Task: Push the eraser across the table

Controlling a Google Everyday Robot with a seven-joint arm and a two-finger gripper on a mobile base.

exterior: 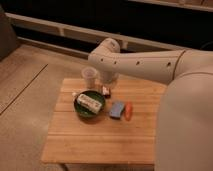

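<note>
Several things share my bench (100,145), a square top of pale tan wooden slats with a smooth, matte face. I take its far edge as 12 o'clock. A clear plastic cup (89,77), round and upright, stands toward the 11 o'clock corner. A round green bowl (78,111) sits at 9 o'clock of centre, with a whitish oblong packet (90,101) lying inside it. A flat blue rectangular pad (116,109) lies just at 3 o'clock of the bowl, and a stubby orange piece (128,111) lies right beside the pad, again at 3 o'clock.

The eraser (106,91) is a small dark-sided block with a pale top and a reddish mark. It lies flat on the bench between cup and pad, just off the bowl's rim at 1 o'clock. My fingers (108,81) hang from my smooth white arm (145,62), clenched together, over the far part of the bench and just at 12 o'clock of the eraser. Whether they touch the block I cannot tell.

The far edge runs close behind my fingers. At 6 o'clock of the eraser the bowl and pad crowd in, with only a narrow gap between them. At 3 o'clock of it bare slats run on toward the side edge. Beyond bowl and pad, the whole near half is bare wood down to the 6 o'clock edge.
</note>
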